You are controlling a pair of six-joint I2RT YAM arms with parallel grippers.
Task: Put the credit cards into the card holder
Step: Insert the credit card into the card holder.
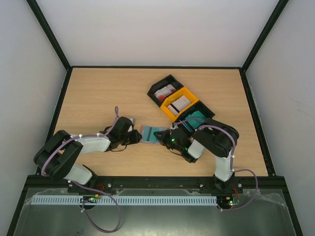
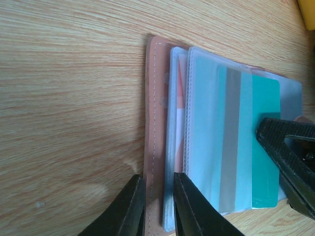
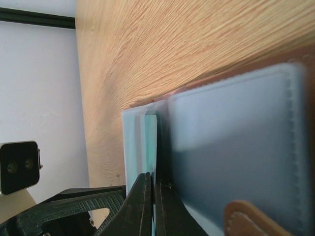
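Observation:
The card holder (image 1: 151, 133) lies open on the table between my two grippers. The left wrist view shows its reddish-brown cover edge (image 2: 155, 98) and clear sleeves. My left gripper (image 2: 155, 176) stands over the holder's near left corner, its jaws a narrow gap apart astride the cover edge, with nothing pinched between them. My right gripper (image 3: 154, 184) is shut on a teal credit card (image 3: 151, 142) with a grey stripe. That card (image 2: 261, 98) sits about halfway inside the top sleeve. The right gripper (image 1: 166, 139) is over the holder's middle.
Three trays stand in a row at the back right: a black one (image 1: 158, 83) with red-and-white cards, a yellow one (image 1: 170, 116) with whitish cards, and a black one with teal cards (image 1: 198, 116). The holder's brown snap tab (image 3: 246, 219) lies beside my right fingers.

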